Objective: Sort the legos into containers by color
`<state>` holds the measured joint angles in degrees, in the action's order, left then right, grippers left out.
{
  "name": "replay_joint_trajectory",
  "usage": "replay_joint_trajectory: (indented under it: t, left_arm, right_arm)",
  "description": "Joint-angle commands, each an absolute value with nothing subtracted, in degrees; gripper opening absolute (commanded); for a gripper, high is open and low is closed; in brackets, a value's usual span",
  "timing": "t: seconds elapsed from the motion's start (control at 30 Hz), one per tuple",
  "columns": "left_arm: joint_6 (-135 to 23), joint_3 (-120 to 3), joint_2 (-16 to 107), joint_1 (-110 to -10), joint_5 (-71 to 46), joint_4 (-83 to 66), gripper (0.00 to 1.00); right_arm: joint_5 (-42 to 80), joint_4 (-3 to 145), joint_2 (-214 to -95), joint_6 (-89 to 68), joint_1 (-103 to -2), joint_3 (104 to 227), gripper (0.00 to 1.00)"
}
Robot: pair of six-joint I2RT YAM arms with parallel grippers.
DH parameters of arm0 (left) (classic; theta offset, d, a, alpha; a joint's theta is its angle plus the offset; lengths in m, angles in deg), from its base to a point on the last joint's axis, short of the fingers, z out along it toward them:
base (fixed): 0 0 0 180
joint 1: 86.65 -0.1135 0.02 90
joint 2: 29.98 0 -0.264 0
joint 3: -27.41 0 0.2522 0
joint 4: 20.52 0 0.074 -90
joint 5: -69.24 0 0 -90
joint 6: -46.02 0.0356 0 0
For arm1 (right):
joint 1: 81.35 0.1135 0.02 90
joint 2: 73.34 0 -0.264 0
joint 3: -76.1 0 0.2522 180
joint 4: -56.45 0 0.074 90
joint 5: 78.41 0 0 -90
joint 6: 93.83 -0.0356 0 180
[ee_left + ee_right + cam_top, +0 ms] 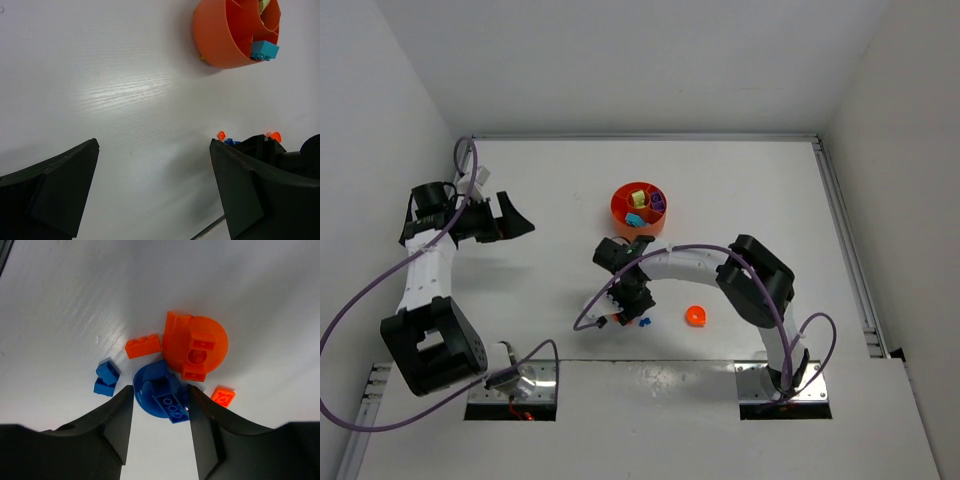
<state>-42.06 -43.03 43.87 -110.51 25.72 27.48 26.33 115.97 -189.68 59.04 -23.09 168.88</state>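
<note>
On the table (770,200), nearer the arms than the orange dish (638,208), the right fingers (126,405) stand half-open snug around the blue round piece (149,389), grip uncertain, so pinch squarely and lift straight, clear of the touching orange round piece (219,337); the left fingers (55,185) hang wide open, empty.

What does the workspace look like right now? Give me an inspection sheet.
Surface: white table, no spills seen.
Job's things: orange dish holds a cyan brick, lime brick and purple pieces; blue round piece, orange round piece, orange brick and blue bricks lie loose.
Clutter: nothing seen.
Grippers: left gripper open above the table; right gripper straddles the blue round piece, grip unclear.
Cables: purple cable loops off each arm.
Surroundings: white walls; rail along the table's right edge.
</note>
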Motion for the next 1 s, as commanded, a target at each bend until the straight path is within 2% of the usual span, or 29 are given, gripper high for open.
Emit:
replay_joint_trajectory:
  t: [0.0, 0.13, 0.37, 0.5, 0.67, 0.97]
  left_arm:
    - [-41.08, -42.68, 44.12, -111.35, 28.20, 26.91, 1.00]
    - [-41.08, -42.68, 44.64, -111.35, 28.20, 26.91, 1.00]
    - [-41.08, -42.68, 44.64, -111.35, 27.67, 26.91, 1.00]
    - [-41.60, -42.68, 44.64, -111.35, 27.67, 26.91, 1.00]
    - [-42.13, -42.68, 44.64, -111.35, 27.67, 26.38, 1.00]
    - [-42.66, -42.68, 44.03, -112.40, 27.15, 25.85, 1.00]
  right_arm:
    - [26.53, 116.53, -189.71, 60.33, -22.73, 169.40, 0.46]
    - [25.47, 115.48, -190.24, 60.33, -22.73, 168.78, 0.27]
    - [23.45, 113.01, -186.65, 54.55, -23.95, 166.15, 0.05]
    - [23.45, 111.35, -181.03, 49.45, -24.57, 166.15, 0.00]
    - [20.57, 105.64, -177.67, 40.06, -26.51, 170.53, 0.00]
    - [5.89, 91.94, -187.59, 22.47, -31.95, 188.29, 0.00]
